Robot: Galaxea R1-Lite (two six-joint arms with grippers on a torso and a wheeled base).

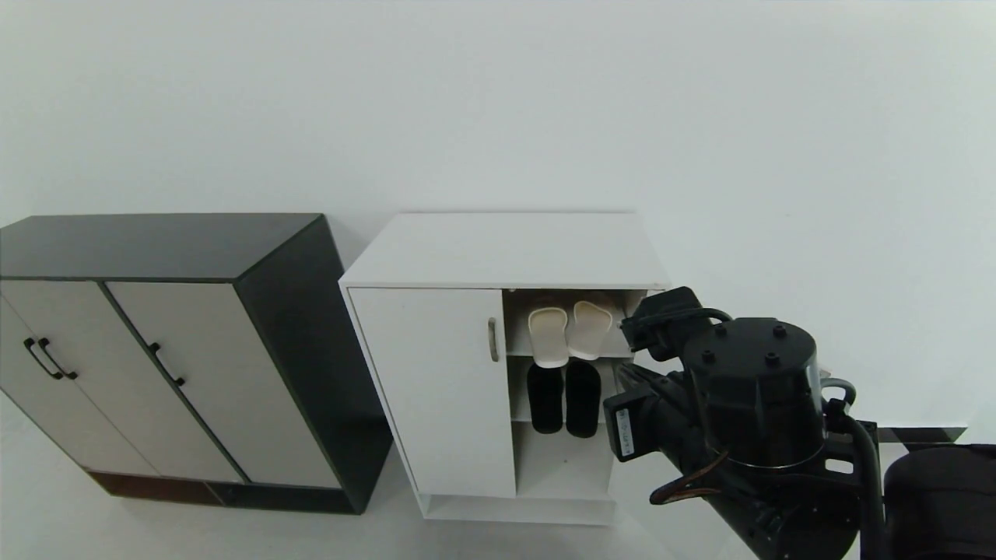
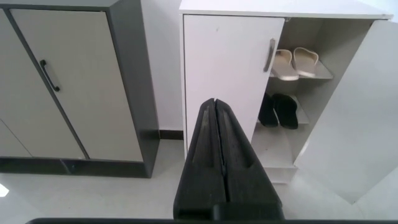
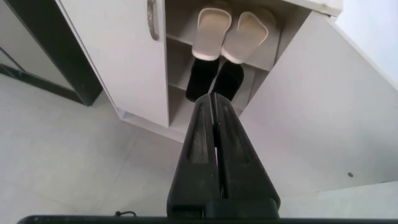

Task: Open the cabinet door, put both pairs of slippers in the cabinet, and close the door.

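A dark cabinet (image 1: 156,257) stands left, with a narrow gap before the white cabinet (image 1: 498,249). Its left door (image 1: 436,389) is closed. The open right bay holds white slippers (image 1: 569,330) overhanging the top shelf (image 2: 324,75), with black slippers (image 1: 564,397) below. The right door (image 3: 323,112) stands swung wide. The left tool (image 2: 215,102) and right tool (image 3: 213,96) are both pressed together and empty.

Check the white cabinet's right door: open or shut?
Open. The right door is swung out, showing white slippers shelved above black slippers inside. The left door is shut.
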